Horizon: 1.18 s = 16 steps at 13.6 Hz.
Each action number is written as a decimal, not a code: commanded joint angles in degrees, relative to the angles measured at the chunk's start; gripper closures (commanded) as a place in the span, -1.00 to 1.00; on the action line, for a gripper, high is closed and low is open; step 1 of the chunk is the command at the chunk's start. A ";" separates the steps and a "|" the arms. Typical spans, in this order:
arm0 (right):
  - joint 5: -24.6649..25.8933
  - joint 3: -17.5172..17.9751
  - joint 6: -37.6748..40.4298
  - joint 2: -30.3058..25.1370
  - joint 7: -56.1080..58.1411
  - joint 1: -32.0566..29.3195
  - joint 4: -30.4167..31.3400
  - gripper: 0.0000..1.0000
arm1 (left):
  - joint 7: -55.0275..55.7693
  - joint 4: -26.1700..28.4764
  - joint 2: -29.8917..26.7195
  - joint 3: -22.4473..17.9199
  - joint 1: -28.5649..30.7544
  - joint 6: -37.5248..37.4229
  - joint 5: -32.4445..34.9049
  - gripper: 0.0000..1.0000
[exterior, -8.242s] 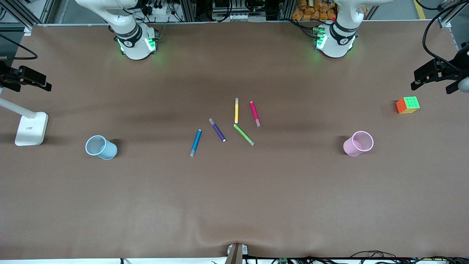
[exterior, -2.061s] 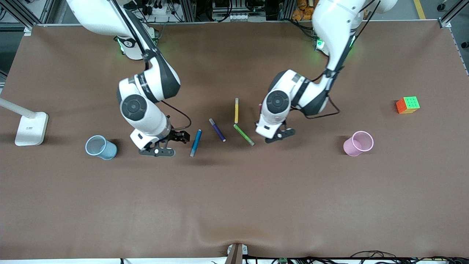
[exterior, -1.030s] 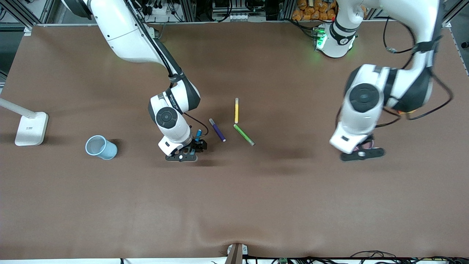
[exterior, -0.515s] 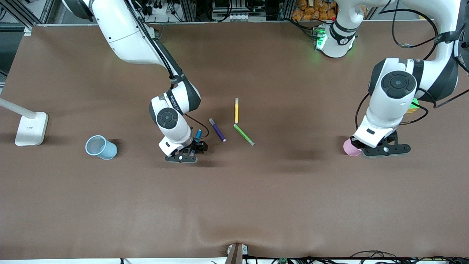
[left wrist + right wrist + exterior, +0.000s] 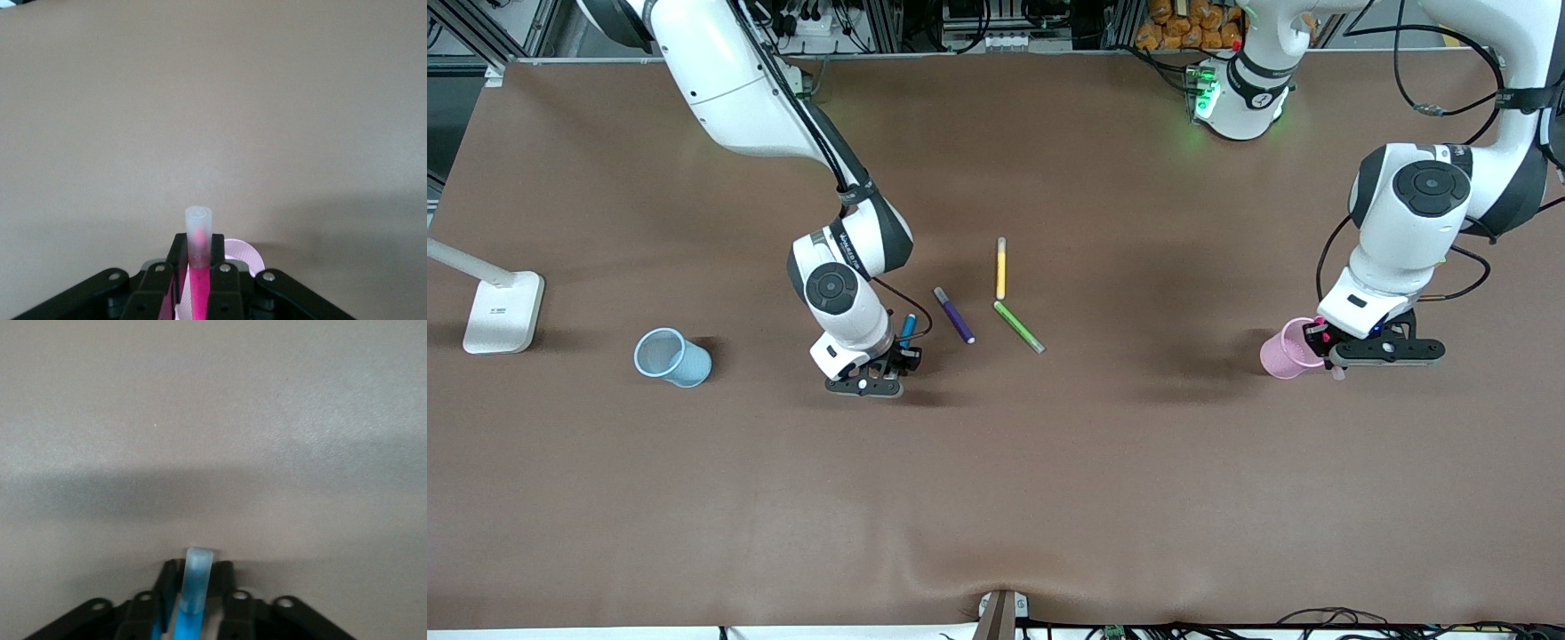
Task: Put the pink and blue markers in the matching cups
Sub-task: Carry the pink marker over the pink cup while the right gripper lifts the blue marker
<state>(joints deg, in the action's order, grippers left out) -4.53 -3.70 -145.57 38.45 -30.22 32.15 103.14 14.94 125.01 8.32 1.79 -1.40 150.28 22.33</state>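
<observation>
Brown table (image 5: 996, 498); white lamp base (image 5: 503, 311) at the right arm's end.

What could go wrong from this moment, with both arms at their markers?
1. The left gripper holds the pink marker beside the pink cup's rim, not clearly over its mouth; released now, it may land outside or tip the cup.
2. The right gripper is closing on the blue marker, which lies on the table; the marker may slip when lifted.
</observation>
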 commanded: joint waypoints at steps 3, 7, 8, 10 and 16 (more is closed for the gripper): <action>0.76 -0.08 0.72 -1.17 -0.72 0.02 -0.22 0.78 | 0.26 0.94 0.73 0.58 1.40 4.13 2.80 1.00; 0.76 -0.25 8.17 -7.32 8.31 -3.05 0.14 0.79 | 0.70 1.20 2.49 0.67 2.37 7.13 3.68 1.00; 0.76 -0.25 10.11 -8.81 10.95 -4.19 0.14 0.81 | 0.79 1.29 2.84 0.67 2.37 8.26 3.68 1.00; 0.58 -0.17 13.54 -11.80 18.05 -6.39 0.14 0.82 | 0.96 1.38 3.98 0.67 2.46 9.93 3.68 1.00; -0.30 0.10 20.67 -18.05 42.14 -14.74 0.40 0.82 | 1.40 4.71 4.43 0.58 3.42 14.50 3.68 1.00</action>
<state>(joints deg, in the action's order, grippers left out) -4.50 -4.79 -126.26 23.46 5.81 20.16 101.76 15.13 127.69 13.48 1.82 0.44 162.34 24.52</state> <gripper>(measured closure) 0.833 0.824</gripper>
